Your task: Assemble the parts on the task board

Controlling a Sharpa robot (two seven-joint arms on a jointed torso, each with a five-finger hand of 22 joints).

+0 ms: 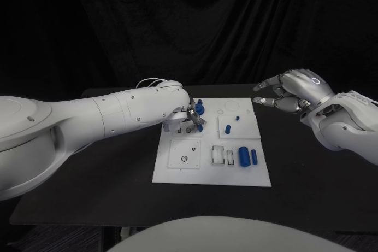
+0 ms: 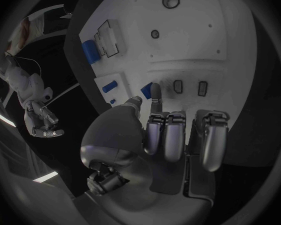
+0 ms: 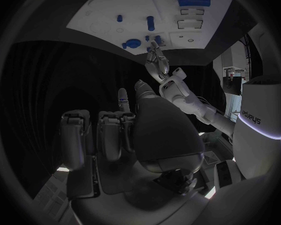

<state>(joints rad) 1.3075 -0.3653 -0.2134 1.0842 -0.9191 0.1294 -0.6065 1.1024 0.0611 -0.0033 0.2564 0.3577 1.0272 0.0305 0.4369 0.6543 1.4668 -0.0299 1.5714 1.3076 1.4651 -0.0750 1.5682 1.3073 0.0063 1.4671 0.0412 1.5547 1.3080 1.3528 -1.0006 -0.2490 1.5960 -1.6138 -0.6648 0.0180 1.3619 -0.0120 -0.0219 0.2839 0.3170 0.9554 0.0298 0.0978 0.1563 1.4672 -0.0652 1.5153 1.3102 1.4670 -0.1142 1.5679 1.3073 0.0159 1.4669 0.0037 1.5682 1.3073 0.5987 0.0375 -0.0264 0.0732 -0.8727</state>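
The white task board (image 1: 177,173) (image 2: 190,45) (image 3: 103,10) lies mid-table. My left hand (image 1: 192,116) (image 2: 168,130) (image 3: 157,60) hovers low over its far left corner. Its thumb and one straight finger (image 2: 155,92) reach toward a small blue part (image 2: 145,90) (image 1: 199,128) standing on the board; the other fingers are curled. Another blue part (image 1: 199,105) stands just beyond the hand. Two blue cylinders (image 1: 245,155) (image 2: 90,51) lie on the near right, and small blue pegs (image 1: 228,129) stand mid-board. My right hand (image 1: 291,93) (image 3: 125,130) hangs in the air right of the board, fingers curled, holding nothing.
Empty rectangular slots (image 1: 222,154) and a round hole (image 1: 185,158) mark the board's near half. The black table (image 1: 94,203) extends around the board on every side. My left forearm (image 1: 102,118) reaches across the table's left part.
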